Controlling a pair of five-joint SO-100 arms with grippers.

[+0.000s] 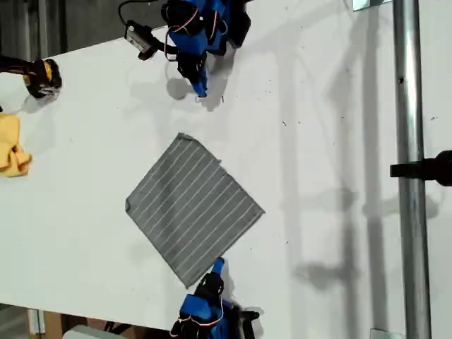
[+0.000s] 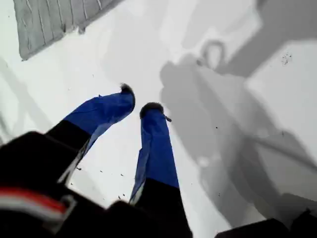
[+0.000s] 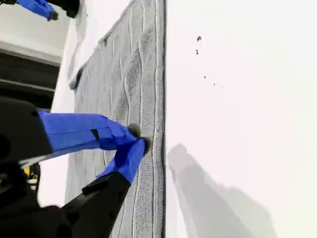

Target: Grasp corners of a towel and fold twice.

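Note:
The towel [image 1: 194, 208] lies flat on the white table [image 1: 339, 141] as a grey diamond with thin white stripes. Near the exterior view's bottom edge, my second gripper [image 1: 217, 265] sits on the towel's lower right edge, a little up from the bottom corner [image 1: 187, 286]. Its blue fingertips [image 3: 134, 133] meet on the hem of the towel [image 3: 124, 74], so my second gripper [image 3: 138, 141] is shut on the fabric. My first gripper [image 1: 202, 90] hangs over bare table above the top corner [image 1: 183, 134]. Here my first gripper [image 2: 138, 99] is narrowly open and empty, with the towel [image 2: 49, 20] apart from it.
A crumpled yellow cloth [image 1: 10, 152] lies at the exterior view's left edge, with a yellow-and-black device [image 1: 39, 78] above it. A metal pole [image 1: 409, 169] with a black clamp [image 1: 431, 168] runs down the exterior view's right side. The table's edge passes just below the second arm.

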